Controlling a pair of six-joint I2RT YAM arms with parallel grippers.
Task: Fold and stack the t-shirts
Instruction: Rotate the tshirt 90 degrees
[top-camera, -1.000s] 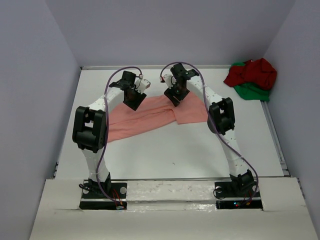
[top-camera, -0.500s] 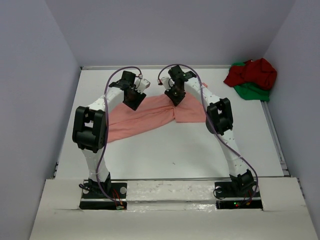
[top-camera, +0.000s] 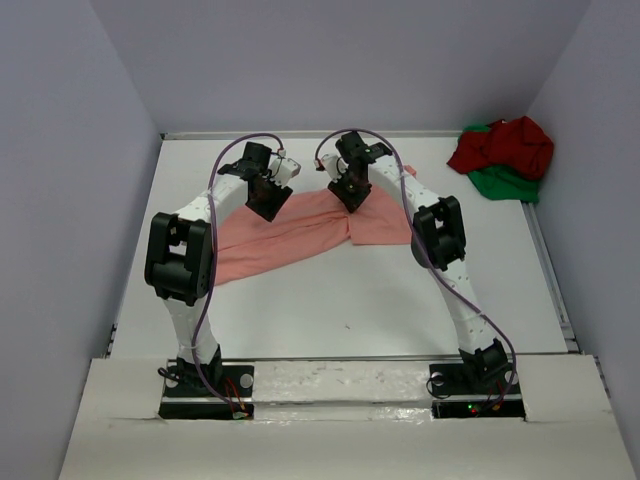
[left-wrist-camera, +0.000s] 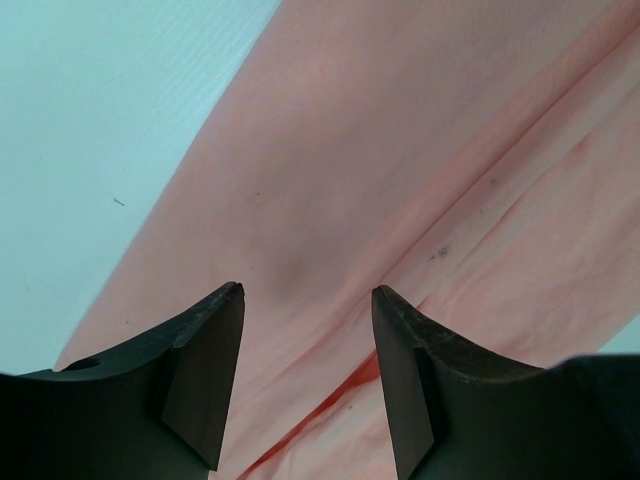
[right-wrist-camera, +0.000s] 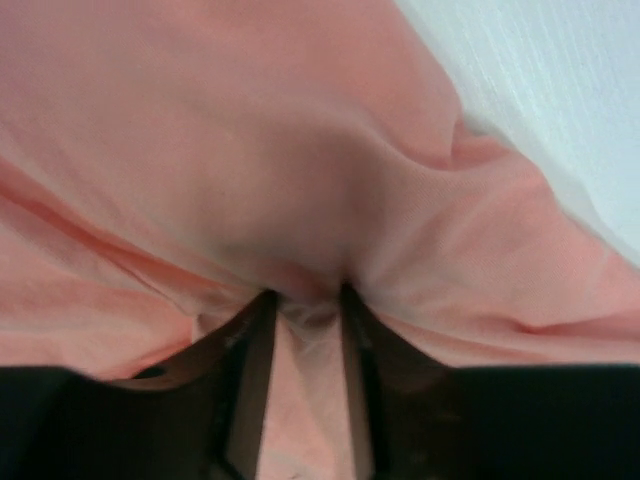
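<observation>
The salmon-pink t-shirt (top-camera: 300, 238) lies spread and creased across the middle of the table. My left gripper (top-camera: 268, 203) hovers open over its far left part. In the left wrist view the open jaws (left-wrist-camera: 308, 295) straddle a fold of pink cloth (left-wrist-camera: 400, 150) without holding it. My right gripper (top-camera: 350, 197) is at the shirt's far middle edge. In the right wrist view its jaws (right-wrist-camera: 305, 298) are nearly closed, with a bunched ridge of the pink cloth (right-wrist-camera: 300, 150) loose between them. The dark red t-shirt (top-camera: 508, 143) lies crumpled on the bright green t-shirt (top-camera: 510, 184) at the far right corner.
Grey walls close the table (top-camera: 330, 300) at the back and on both sides. A raised rim (top-camera: 552, 270) runs along the right edge. The crumpled pile sits against the right wall.
My right gripper has shifted slightly to the left with the pink cloth, drawing the shirt's right edge in a little. My left gripper has barely moved.
</observation>
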